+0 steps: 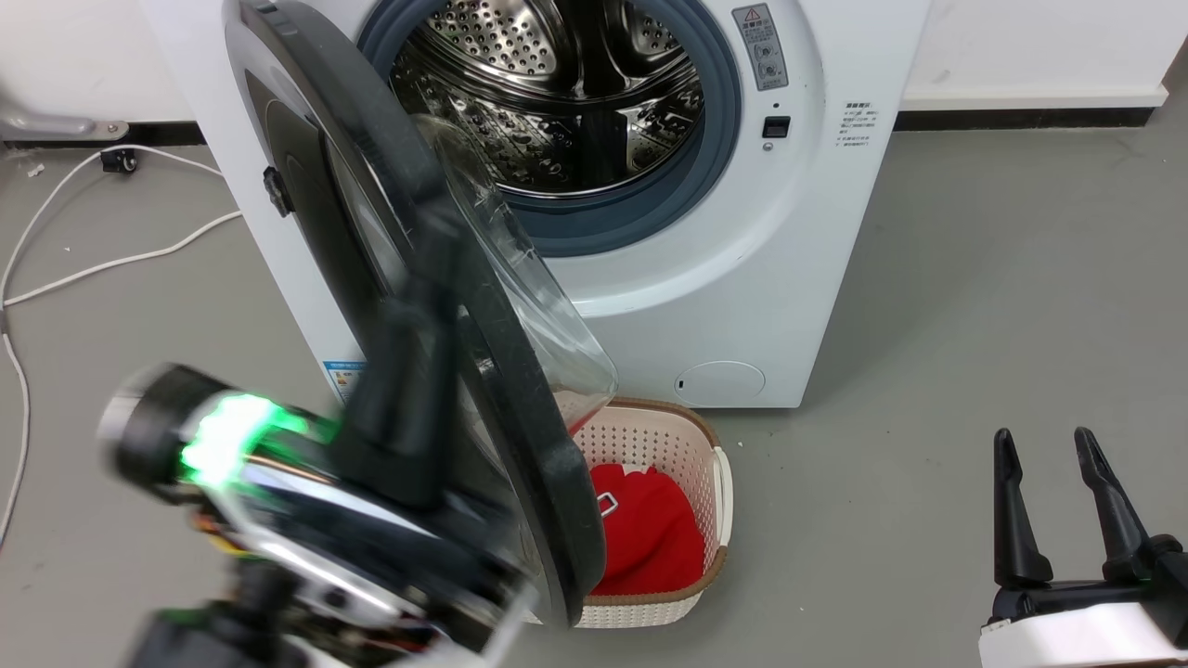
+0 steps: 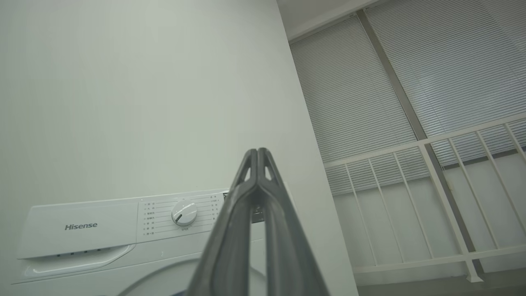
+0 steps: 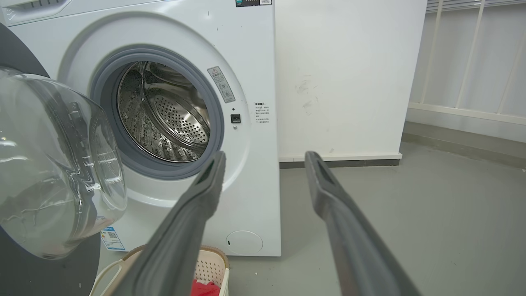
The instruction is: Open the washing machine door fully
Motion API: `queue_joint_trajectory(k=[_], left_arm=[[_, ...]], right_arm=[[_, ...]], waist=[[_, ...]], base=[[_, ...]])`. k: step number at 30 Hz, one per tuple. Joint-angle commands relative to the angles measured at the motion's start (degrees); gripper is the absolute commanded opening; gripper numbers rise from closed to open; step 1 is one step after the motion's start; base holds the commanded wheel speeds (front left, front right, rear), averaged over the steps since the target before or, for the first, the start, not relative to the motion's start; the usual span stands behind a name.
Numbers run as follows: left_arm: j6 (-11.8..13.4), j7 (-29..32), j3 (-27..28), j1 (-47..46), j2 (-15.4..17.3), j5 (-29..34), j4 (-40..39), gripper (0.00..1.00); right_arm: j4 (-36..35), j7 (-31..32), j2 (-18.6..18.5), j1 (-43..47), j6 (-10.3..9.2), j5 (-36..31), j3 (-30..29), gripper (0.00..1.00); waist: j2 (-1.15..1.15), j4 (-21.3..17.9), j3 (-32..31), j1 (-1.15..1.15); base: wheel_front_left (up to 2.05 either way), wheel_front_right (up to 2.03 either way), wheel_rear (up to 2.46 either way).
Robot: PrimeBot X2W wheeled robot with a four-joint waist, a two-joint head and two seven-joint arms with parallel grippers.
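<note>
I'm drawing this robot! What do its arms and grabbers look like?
The right gripper has two long, dark, pointed jaws on a white wrist. The left gripper has the same jaws, with small cut-outs near the tips; its wrist is black and silver with a glowing green ring.

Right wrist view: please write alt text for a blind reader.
The washing machine door stands open at left, its glass bowl clear of the steel drum in the white washing machine. The right tool, open and empty, points toward them.
</note>
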Motion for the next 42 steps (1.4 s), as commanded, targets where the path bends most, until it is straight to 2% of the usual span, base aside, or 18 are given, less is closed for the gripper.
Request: queue_joint_trajectory(k=[1,3,4,8,14,15,19,25,34,42], left_arm=[[0.02,-0.03,-3.75,2.14,0.60,-1.29,1.00,0.00],[0.02,-0.03,-7.29,4.07,1.15,-2.58,2.88,0.00],[0.02,0.04,-11.76,7.71,2.28,-4.81,7.12,0.00],[0.02,2.34,-15.48,11.16,3.12,-7.35,12.88,0.00],[0.36,6.27,-17.62,14.45,3.35,-8.84,20.46,0.00],[0.36,6.27,-17.62,14.45,3.35,-8.84,20.46,0.00],[1.62,5.12,-17.07,11.79,1.74,-9.55,30.07,0.00],[3.18,3.14,-15.98,8.81,0.46,-10.00,35.82,0.00],[5.46,1.52,-14.66,7.89,0.30,-9.56,39.00,0.00],[7.65,0.90,-13.17,12.06,0.99,-10.68,36.81,0.00]], right_arm=[[0.20,-0.18,0.14,-0.37,-0.04,0.30,-0.05,1.00],[0.36,-0.18,0.15,-0.21,-0.04,0.30,-0.13,1.00],[0.55,-0.18,0.14,0.21,-0.04,0.44,-0.22,1.00],[0.92,-0.15,0.15,0.80,-0.04,0.62,0.01,1.00],[1.31,0.04,0.14,0.82,-0.04,1.04,0.51,1.00],[1.31,0.04,0.14,0.82,-0.04,1.04,0.51,1.00],[1.88,0.32,0.14,0.25,-0.04,1.41,1.37,1.00],[2.44,0.53,0.14,-0.07,-0.04,1.76,1.62,1.00],[2.88,0.57,0.14,-0.41,-0.04,2.31,1.59,1.00],[3.20,0.61,0.14,-0.34,-0.04,2.67,1.90,1.00]], waist=[[0.00,0.01,-0.13,0.00],[0.00,0.05,-0.28,0.00],[0.00,0.27,-0.52,0.00],[0.00,0.69,-0.65,0.00],[0.00,0.99,-0.62,0.00],[0.00,0.99,-0.62,0.00],[0.00,0.35,-0.18,0.00],[0.00,-0.62,0.10,0.00],[0.00,-0.15,0.62,0.00],[0.00,2.60,0.59,0.00]], base=[[0.00,0.00,0.00],[0.00,0.00,0.00],[0.00,0.00,0.00],[0.00,0.00,0.00],[0.00,0.00,0.00],[0.00,0.00,0.00],[0.00,0.00,0.00],[0.00,0.00,0.00],[0.00,0.00,0.00],[0.00,0.00,0.00]])
